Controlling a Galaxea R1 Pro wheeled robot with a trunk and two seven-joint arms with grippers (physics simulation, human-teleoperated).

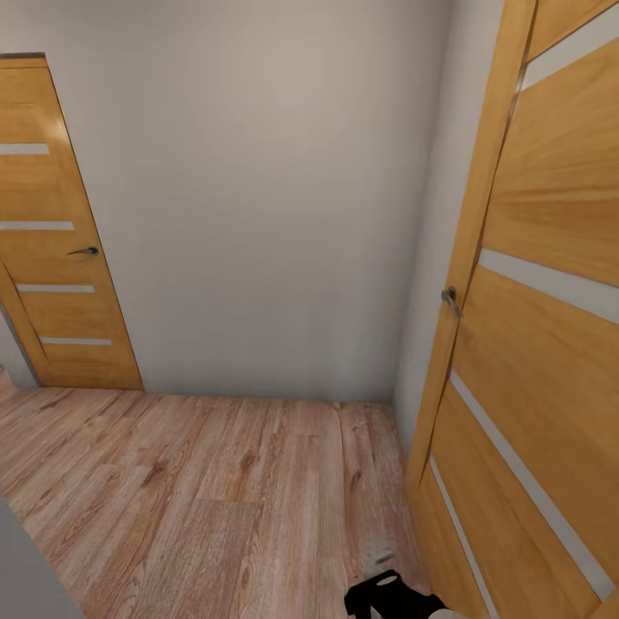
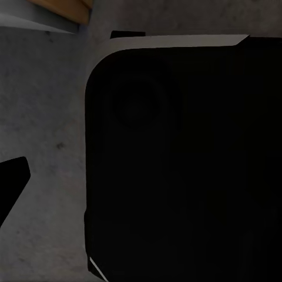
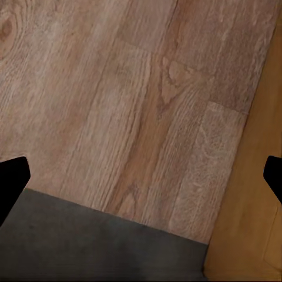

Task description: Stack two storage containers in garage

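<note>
The two storage containers are out of view. My right gripper (image 3: 145, 182) stands open above a seam where light wood planks (image 3: 117, 88) meet a dark grey floor (image 3: 88, 241); nothing lies between its fingertips. My left gripper (image 2: 141, 182) hangs over mottled grey concrete floor (image 2: 47, 117). One dark fingertip (image 2: 12, 182) sits wide at the picture's edge, and the other is lost against a large black rounded robot body (image 2: 176, 164). It holds nothing.
A wood-floored hallway ends at a pale grey wall (image 1: 258, 198). A shut plank-panelled door (image 1: 60, 241) stands at the far left. Another door (image 1: 533, 327) with a lever handle (image 1: 450, 297) stands close on the right. A black robot part (image 1: 387, 597) pokes in at the bottom.
</note>
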